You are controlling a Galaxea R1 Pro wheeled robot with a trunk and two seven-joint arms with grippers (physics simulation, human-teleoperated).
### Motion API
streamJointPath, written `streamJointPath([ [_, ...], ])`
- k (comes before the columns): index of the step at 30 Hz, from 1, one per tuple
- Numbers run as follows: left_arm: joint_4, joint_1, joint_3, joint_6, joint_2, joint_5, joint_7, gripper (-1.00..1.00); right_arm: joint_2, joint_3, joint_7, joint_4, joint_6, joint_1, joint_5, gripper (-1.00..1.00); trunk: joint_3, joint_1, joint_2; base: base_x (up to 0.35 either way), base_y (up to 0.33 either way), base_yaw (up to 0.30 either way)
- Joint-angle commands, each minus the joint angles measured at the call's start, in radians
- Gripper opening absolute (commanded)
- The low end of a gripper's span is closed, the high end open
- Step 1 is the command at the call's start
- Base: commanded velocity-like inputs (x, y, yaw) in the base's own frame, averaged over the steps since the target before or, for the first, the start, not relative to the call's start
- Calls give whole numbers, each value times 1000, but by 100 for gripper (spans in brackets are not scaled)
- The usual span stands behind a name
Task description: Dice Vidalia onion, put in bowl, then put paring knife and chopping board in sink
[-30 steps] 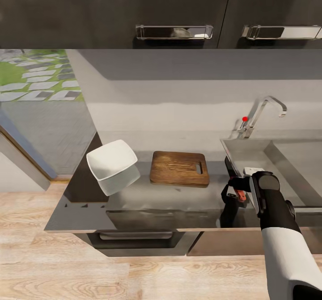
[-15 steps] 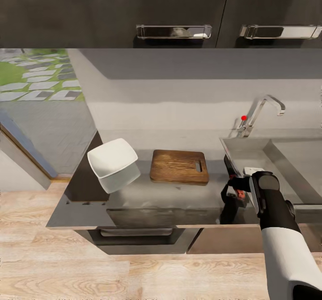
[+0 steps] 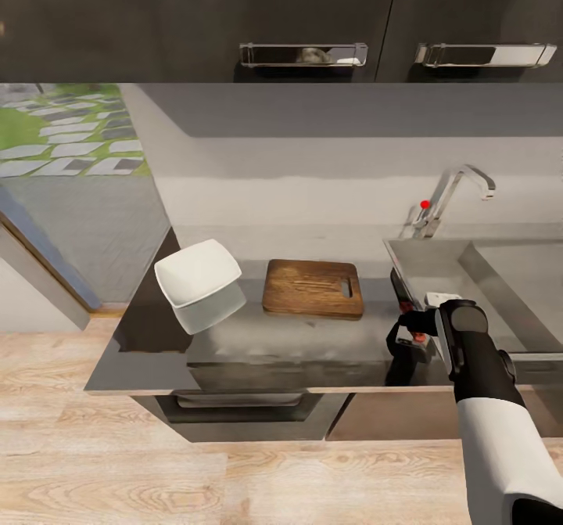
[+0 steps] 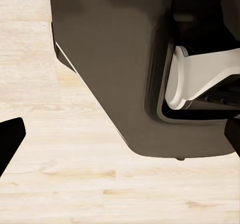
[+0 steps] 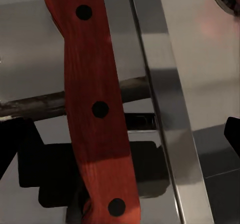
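Observation:
The paring knife lies on the countertop along the sink's left rim, dark blade pointing toward the wall. My right gripper hangs open just over its red handle, which has three black rivets; one dark finger stands on each side of it, not touching. The chopping board rests bare to the left, and the white bowl beyond it. The Vidalia onion barely shows in the sink. My left gripper is open and empty, pointing at the floor beside the robot's dark base.
A chrome faucet with a red knob stands behind the sink. Dark wall cabinets with steel handles hang above the counter. The counter's left end drops to pale wood floor near a doorway with a garden outside.
The whole picture has shifted slightly, so the camera moved. My right gripper stays open over the knife handle, and the board, bowl and knife keep their places.

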Motion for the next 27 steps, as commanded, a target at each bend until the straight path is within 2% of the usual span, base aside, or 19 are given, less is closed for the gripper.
streamJointPath([
  [1,-2,1,1,-1,0,1,-1,100,0,4,12,-1,5,-1,12,100,-2,1,-2,-4,0,0],
  [6,-2,0,1,-1,0,1,-1,100,0,53,12,-1,5,-1,12,100,-2,1,-2,-2,0,0],
  [12,-2,0,1,-1,0,1,-1,100,0,82,11,-1,5,-1,12,100,-2,1,-2,0,0,0],
  [27,-2,0,1,-1,0,1,-1,100,0,92,10,-1,5,-1,13,100,-2,1,-2,0,0,0],
])
